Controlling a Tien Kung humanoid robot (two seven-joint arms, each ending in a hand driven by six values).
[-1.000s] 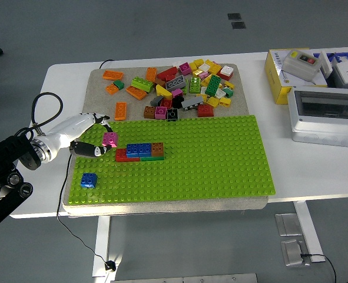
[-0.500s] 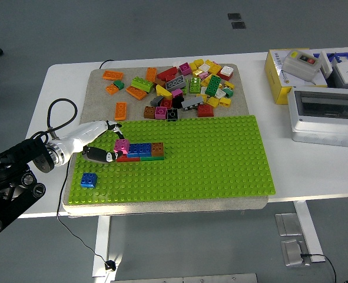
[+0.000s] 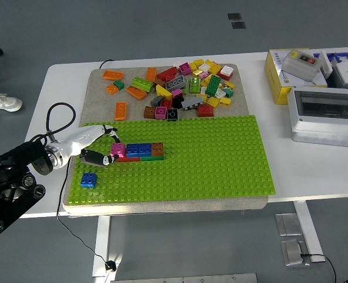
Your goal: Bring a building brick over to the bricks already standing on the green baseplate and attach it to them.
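Now the left hand (image 3: 97, 146) reaches in from the left over the left part of the green baseplate (image 3: 221, 159), its white fingers (image 3: 106, 128) and dark thumb closed on a small pink brick (image 3: 118, 150). That brick sits at the left end of the standing row (image 3: 141, 151), apparently touching the blue bricks (image 3: 138, 149) to its right and resting over the red brick (image 3: 122, 158) of the lower layer; whether its studs are fully pressed home cannot be told from this height. The row runs left to right across the plate: blue in the middle, a brown brick (image 3: 157, 148) at the right end, a green strip just visible along the near edge below. So the row's long axis lies in line with the hand's reach, and the pink piece lies just right of the palm, at the fingertips. Judgement: the placing step is nearly done; what remains is a downward press, then letting go by drawing back to the left, away from the row, without dragging the piece sideways. A lone blue brick (image 3: 89, 180) stands near and left of the hand, close to the forearm's path. The loose brick pile (image 3: 185, 85) lies far across the mat, well apart. Right arm is out of view, so the left is the only one placed for this.
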